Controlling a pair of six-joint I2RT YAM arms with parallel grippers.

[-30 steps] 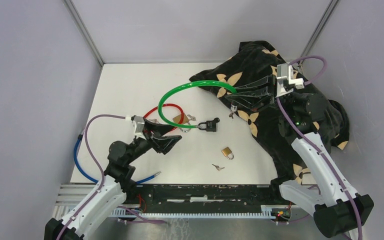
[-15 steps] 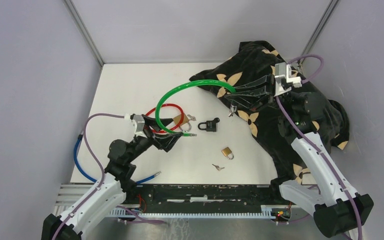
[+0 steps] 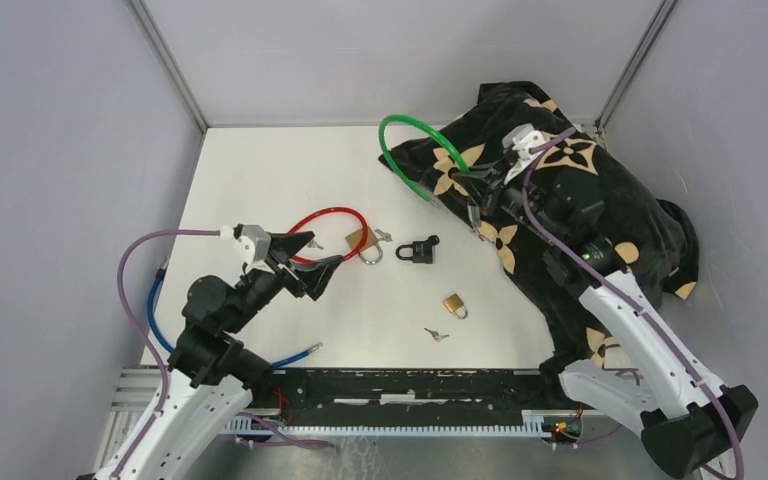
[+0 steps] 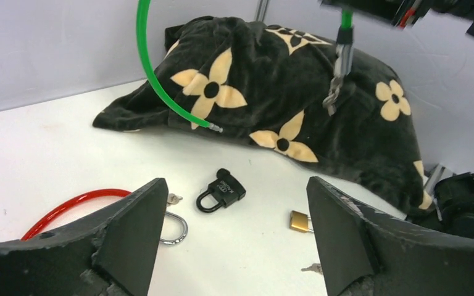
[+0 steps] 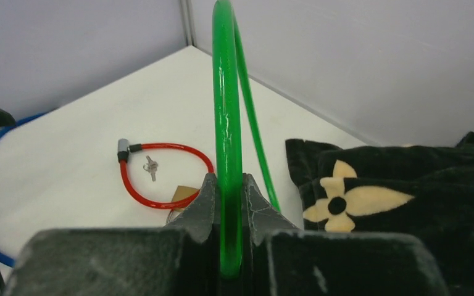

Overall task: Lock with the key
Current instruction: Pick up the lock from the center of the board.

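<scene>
The white table [image 3: 260,170] is being bounded by grey walls behind and at both sides. Its far-right corner is being covered by a plush black blanket with tan flower shapes [image 3: 600,190]. Bare surface is being left open behind and to the left of the small black padlock [image 3: 418,249] lying near the table's middle.

Beyond and to the right of that padlock, a glossy green plastic-coated cable lock [image 3: 415,150] is being gripped by the right gripper [image 3: 472,185], its jaws pressed tight on the cable. The cable is being carried as a raised loop over the blanket's edge, its metal tip hanging free.

Left of the padlock, the left gripper [image 3: 310,262] is being held wide open and empty by a red cable loop [image 3: 325,230]. A brass padlock [image 3: 362,242] is lying just left of the black one, a smaller brass padlock [image 3: 453,304] nearer, and a small silver key [image 3: 436,334] nearer again.
</scene>
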